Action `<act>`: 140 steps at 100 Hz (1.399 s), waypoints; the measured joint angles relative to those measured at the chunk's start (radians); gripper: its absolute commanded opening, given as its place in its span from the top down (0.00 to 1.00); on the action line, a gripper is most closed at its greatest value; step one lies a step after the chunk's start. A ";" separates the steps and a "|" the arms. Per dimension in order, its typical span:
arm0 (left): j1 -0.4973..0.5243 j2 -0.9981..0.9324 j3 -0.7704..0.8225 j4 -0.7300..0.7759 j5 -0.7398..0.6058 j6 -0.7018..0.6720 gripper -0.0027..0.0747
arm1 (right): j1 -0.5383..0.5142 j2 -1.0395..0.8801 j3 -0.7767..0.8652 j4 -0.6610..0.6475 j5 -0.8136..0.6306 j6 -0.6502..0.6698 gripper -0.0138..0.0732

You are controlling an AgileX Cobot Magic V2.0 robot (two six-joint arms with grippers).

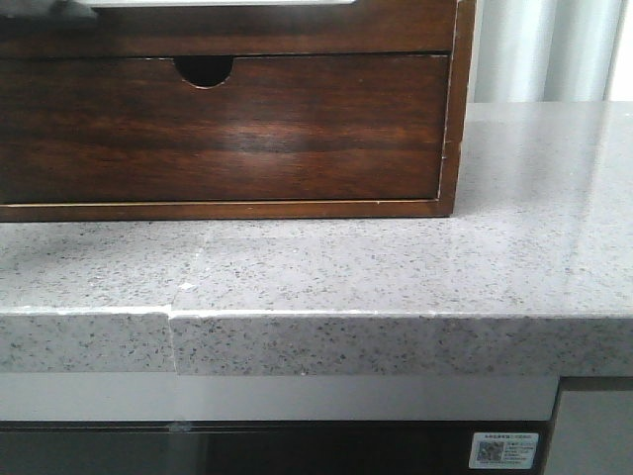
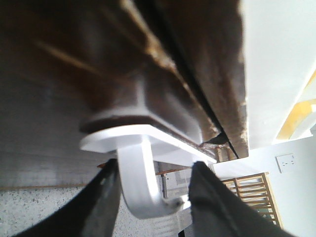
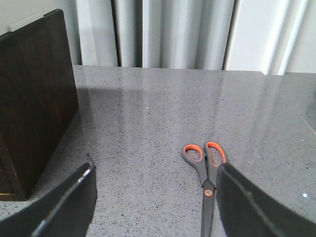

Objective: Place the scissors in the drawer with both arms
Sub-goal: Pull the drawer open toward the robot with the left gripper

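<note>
— Front view first: what do we have?

— We see a dark wood cabinet (image 1: 450, 119) standing on a grey speckled stone counter (image 1: 396, 277). Its lower drawer front (image 1: 227, 129), the one with a half-round finger notch (image 1: 204, 69), sits flush and closed. At the very top edge we catch a strip of the drawer (image 1: 297, 25) above it, with a sliver of white along the frame's edge. Only a blurred grey part of a gripper shows in this view, at the top left edge.

— And our left gripper?

— From the left wrist view, our left gripper (image 2: 153, 192) has its two black fingers (image 2: 210, 197) spread on either side of a white curved handle (image 2: 140, 182) that juts from the dark glossy drawer (image 2: 74, 74). Whether the fingers actually press on the handle, we cannot tell; a gap shows on one side.

— The scissors?

— In the right wrist view, the scissors (image 3: 206, 173) lie flat on the counter (image 3: 173, 108), closed, grey with orange-lined loops, well apart from the cabinet's side (image 3: 34, 98). Our right gripper (image 3: 155, 197) hovers with its jaws wide, holding nothing, one finger (image 3: 247, 207) just overlapping the scissors in the picture.
</note>
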 measured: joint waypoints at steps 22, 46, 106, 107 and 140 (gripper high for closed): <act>0.000 0.002 0.000 0.000 -0.002 -0.012 0.82 | 0.000 0.000 0.000 0.000 0.000 0.000 0.31; 0.002 0.006 0.000 -0.011 0.016 -0.033 0.88 | 0.000 0.000 0.000 0.000 0.000 0.000 0.31; 0.007 -0.333 0.270 -0.012 0.022 -0.026 0.89 | 0.000 0.000 0.000 0.000 0.000 0.000 0.31; 0.007 -0.340 0.279 -0.010 0.022 -0.026 0.89 | 0.000 0.000 0.000 0.000 0.000 0.000 0.31; 0.007 -0.657 0.435 0.011 -0.019 -0.076 0.89 | 0.000 0.000 0.000 0.000 0.000 0.000 0.31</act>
